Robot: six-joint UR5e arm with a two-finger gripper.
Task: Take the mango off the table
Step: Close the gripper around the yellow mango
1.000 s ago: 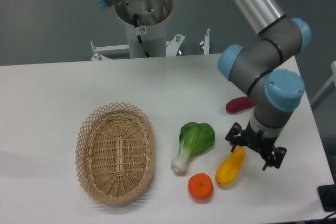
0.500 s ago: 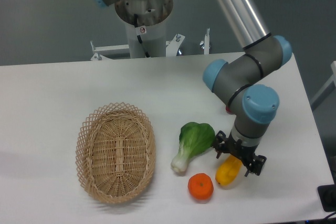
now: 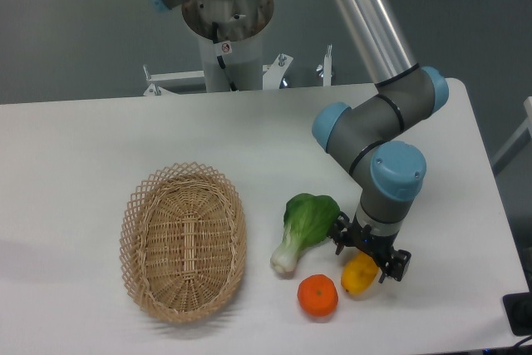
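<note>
The mango (image 3: 357,277) is a yellow-orange fruit lying on the white table (image 3: 91,147) near the front right; only its lower end shows, the rest is hidden under my wrist. My gripper (image 3: 370,255) is right over the mango with its fingers open, one on each side of the fruit. I cannot see the fingertips touching it.
A round orange tangerine (image 3: 317,296) sits just left of the mango. A green bok choy (image 3: 306,224) lies to the upper left of the gripper. A wicker basket (image 3: 183,241) stands at the left. The sweet potato is hidden behind my arm.
My gripper has moved left and down over the mango, covering more of it. The arm now hides the sweet potato. The mango has not moved.
</note>
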